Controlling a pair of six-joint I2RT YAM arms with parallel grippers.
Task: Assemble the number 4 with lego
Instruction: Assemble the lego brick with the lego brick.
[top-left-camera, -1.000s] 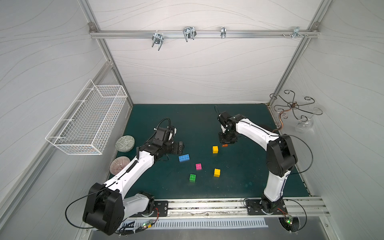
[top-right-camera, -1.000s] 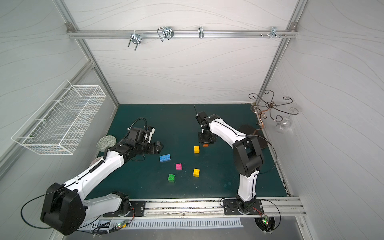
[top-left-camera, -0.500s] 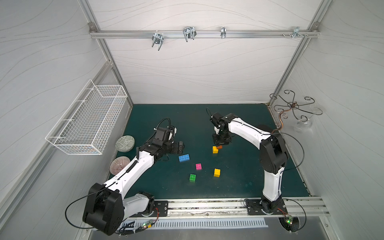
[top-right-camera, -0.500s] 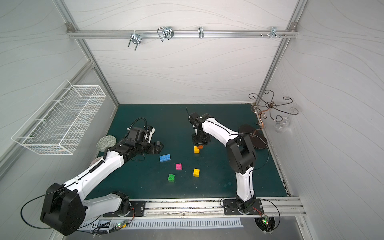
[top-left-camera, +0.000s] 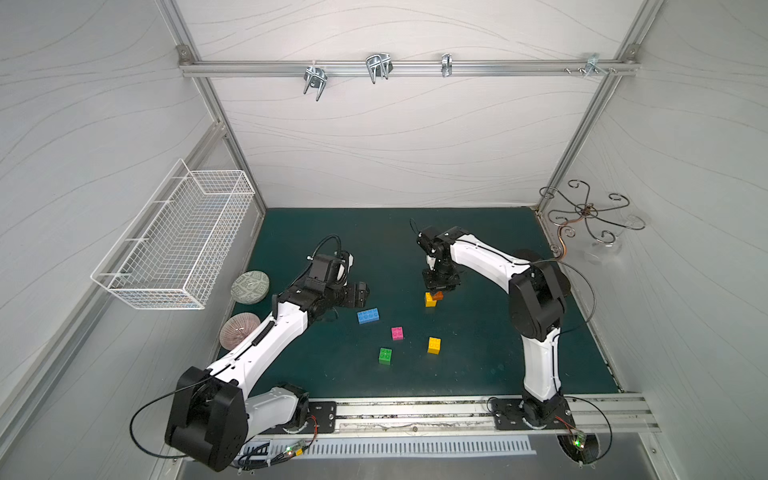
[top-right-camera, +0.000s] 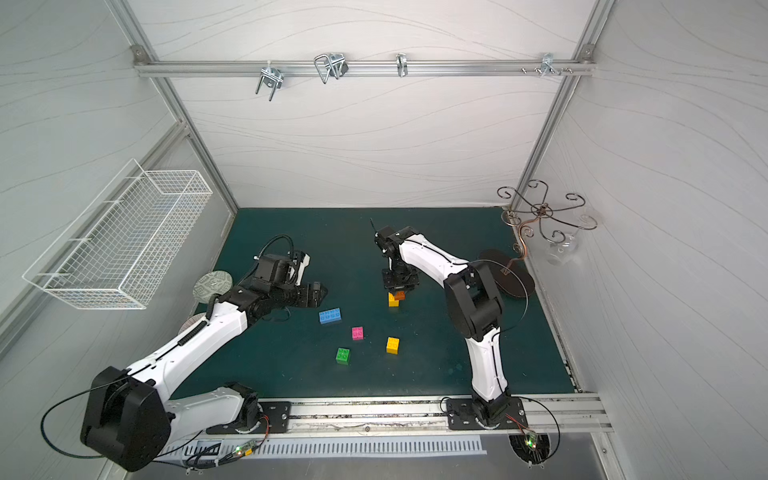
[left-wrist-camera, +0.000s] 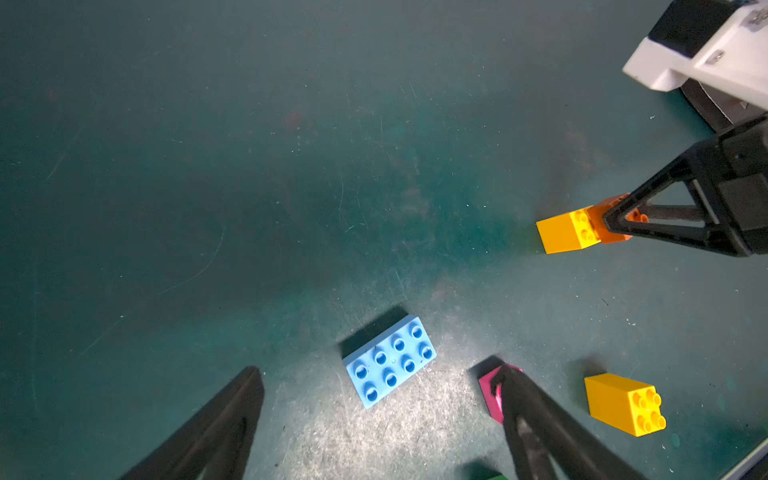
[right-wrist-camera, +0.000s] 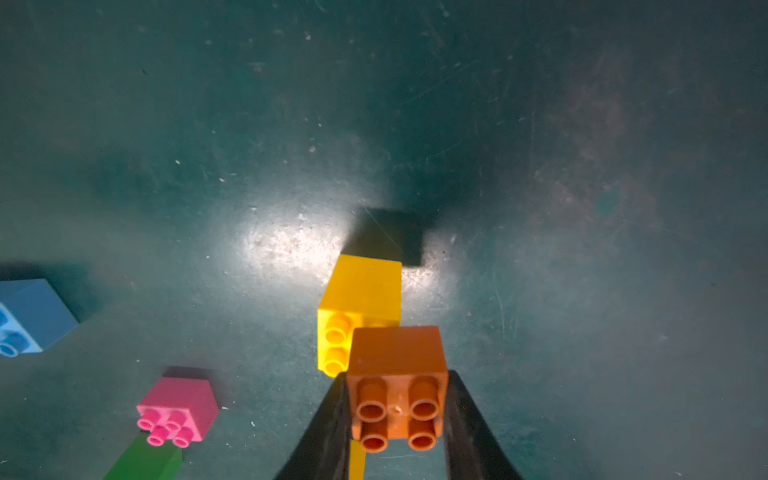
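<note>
So the biggest thing here is the dark green table (top-left-camera: 478, 365) that fills the floor of the white booth. A white wire basket (top-left-camera: 174, 245) hangs on the left wall. The left arm (top-left-camera: 266, 345) reaches in from the front rail towards the middle, and the right arm (top-left-camera: 536, 303) bends up and over from its own base. There's a curly metal hook stand (top-left-camera: 586, 216) in the far right corner, and two round patterned discs (top-left-camera: 250, 286) (top-left-camera: 240, 330) sit along the left edge of the table. The left gripper (top-left-camera: 360, 294) is spread wide with nothing in it, well above the table just beside the blue brick (top-left-camera: 368, 316), which lies flat with its studs up. The right gripper (top-left-camera: 439, 287) points straight down and is clamped narrow on the orange brick (right-wrist-camera: 397, 374). That orange one sits half over a yellow brick (top-left-camera: 430, 300) on the table, shifted to one side so two of the yellow studs show in the right wrist view. Can't tell if it's actually pressed on or only resting there. The rest of the lego is loose near the middle of the table, each well apart from the others: the pink brick (top-left-camera: 397, 333), the other yellow brick (top-left-camera: 434, 345) and the green brick (top-left-camera: 385, 356) nearest the front. So no number 4 yet, just scattered bricks.
</note>
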